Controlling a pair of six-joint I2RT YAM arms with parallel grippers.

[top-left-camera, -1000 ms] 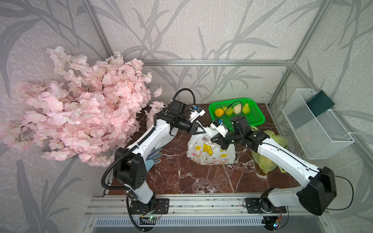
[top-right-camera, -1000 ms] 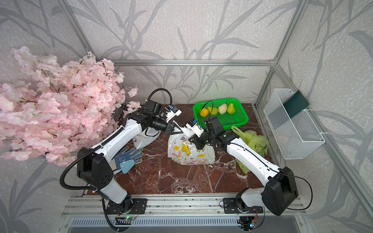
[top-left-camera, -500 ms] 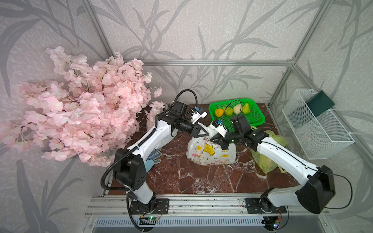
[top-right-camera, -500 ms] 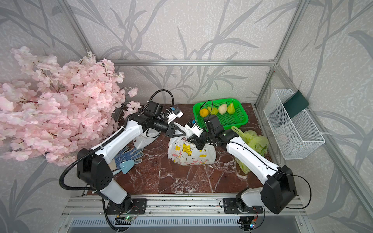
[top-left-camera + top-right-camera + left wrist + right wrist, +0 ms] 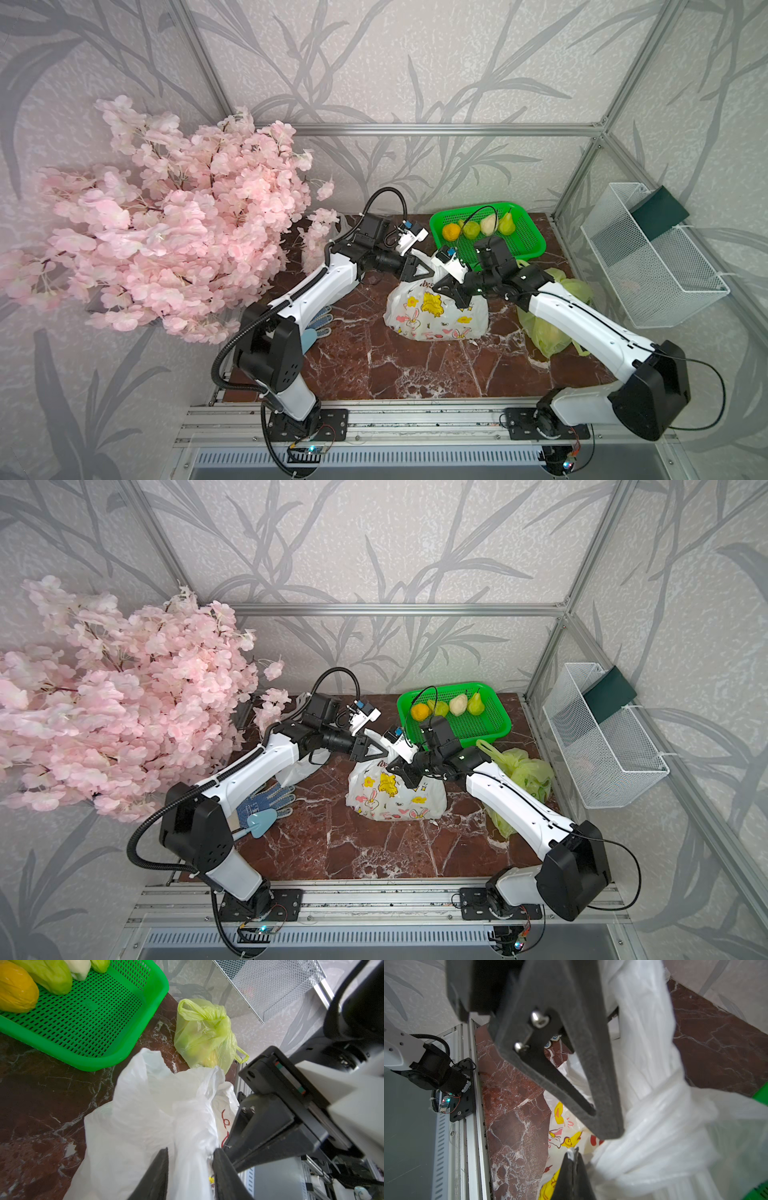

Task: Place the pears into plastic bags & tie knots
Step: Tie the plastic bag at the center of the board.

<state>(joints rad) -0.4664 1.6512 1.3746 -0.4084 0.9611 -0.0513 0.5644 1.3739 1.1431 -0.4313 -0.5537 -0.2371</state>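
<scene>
Nearest, in the middle of the tabletop [image 5: 374, 365], a white bag [image 5: 436, 322] with yellow and pink pictures is found. It looks full, but what is inside cannot be seen. Its top is being worked on by both arms. The right pincer [image 5: 572, 1154] is pressed together, and a tiny bit of white plastic seems to be pinched at its tip. The left pincer [image 5: 190, 1150] is spread, with loose bag plastic lying between its fingers [image 5: 162, 1167].

Beside it, a yellow-green bag [image 5: 544, 332] is already tied, with something green inside. Farther back, three pears [image 5: 505, 224] and one orange fruit [image 5: 451, 231] are left in the green basket [image 5: 528, 249]. A second white bag [image 5: 297, 771] is seen peeking out from under the left arm.

So one bag is judged done, one knot half made, and the basket pears are yet to be packed.

The wrapped twist [image 5: 675, 1088] of the knot is shown only in the right wrist view; in both top views it is hidden by the pincers. The yellow-green bag's tied top [image 5: 207, 1014] is shown clearly in the left wrist view, but is partly covered by the right arm in the top views.
</scene>
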